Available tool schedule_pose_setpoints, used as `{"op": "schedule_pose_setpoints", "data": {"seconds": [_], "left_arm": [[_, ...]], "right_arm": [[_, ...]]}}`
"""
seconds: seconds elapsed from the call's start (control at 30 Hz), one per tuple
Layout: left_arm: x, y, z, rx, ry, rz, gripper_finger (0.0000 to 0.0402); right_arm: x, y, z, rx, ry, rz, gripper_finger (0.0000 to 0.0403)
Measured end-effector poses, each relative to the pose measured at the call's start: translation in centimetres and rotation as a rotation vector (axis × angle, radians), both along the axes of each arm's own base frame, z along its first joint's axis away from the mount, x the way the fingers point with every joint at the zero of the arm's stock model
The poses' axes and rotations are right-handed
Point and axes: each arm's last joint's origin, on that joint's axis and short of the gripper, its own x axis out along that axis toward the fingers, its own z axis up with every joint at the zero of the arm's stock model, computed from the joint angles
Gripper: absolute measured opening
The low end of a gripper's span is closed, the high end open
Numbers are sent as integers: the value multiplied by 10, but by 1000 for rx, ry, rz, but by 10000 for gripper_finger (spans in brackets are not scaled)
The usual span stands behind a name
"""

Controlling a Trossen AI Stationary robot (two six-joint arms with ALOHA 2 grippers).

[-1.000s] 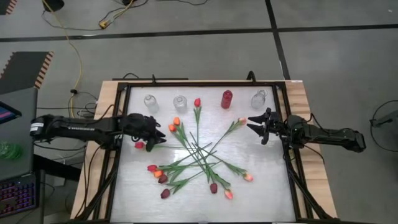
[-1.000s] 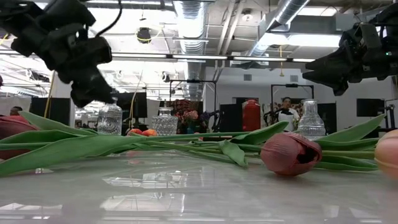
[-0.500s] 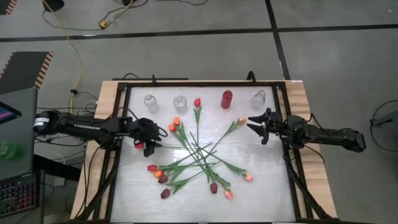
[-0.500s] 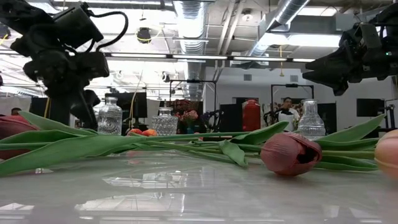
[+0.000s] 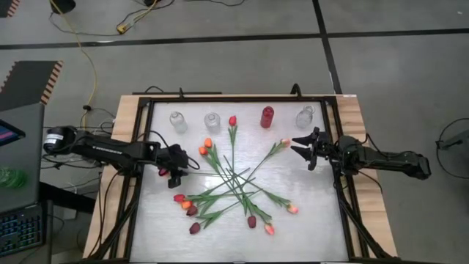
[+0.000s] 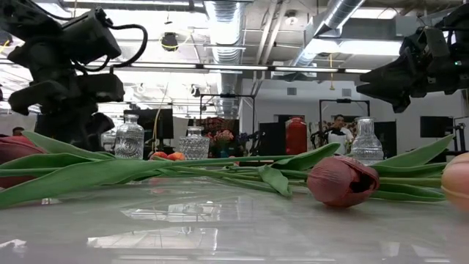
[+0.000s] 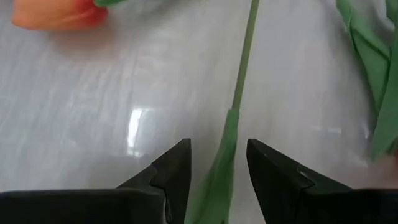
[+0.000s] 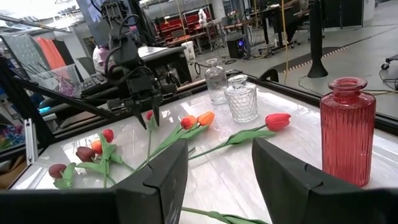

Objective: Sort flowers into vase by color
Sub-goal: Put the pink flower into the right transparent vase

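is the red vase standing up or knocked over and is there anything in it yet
Upright. The red vase stands on its base at the table's far edge, neck up. No stem sticks out of it; the flowers lie on the table.

Flowers [image 5: 233, 183] lie crossed mid-table [image 5: 315, 213], vases [image 5: 212, 120] lined along its far edge.

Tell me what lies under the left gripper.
A green tulip stem runs between the open jaws of the left gripper on the table. The flower head is out of view there.
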Motion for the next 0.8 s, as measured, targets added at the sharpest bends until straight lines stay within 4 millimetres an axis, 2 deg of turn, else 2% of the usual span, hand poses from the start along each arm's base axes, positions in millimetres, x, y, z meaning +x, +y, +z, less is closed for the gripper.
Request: {"op": "schedule_pose_setpoints", "data": {"seconds": [0.23, 0.47, 0.57, 0.67, 0.8], "left_arm": [[2, -2, -8, 26, 58, -1, 118], [0, -1, -6, 32, 48, 10, 42], [-1, -2, -3, 17, 31, 13, 12], [1, -2, 2, 13, 22, 10, 8], [8, -2, 19, 26, 38, -4, 11]], "right_arm": [[0, 0, 0, 0, 0, 1, 207], [0, 0, 2, -1, -6, 1, 207], [-1, 0, 10, -4, -30, 1, 207], [-2, 0, 20, -9, -65, 1, 207], [-4, 1, 31, -14, -86, 1, 201]]}}
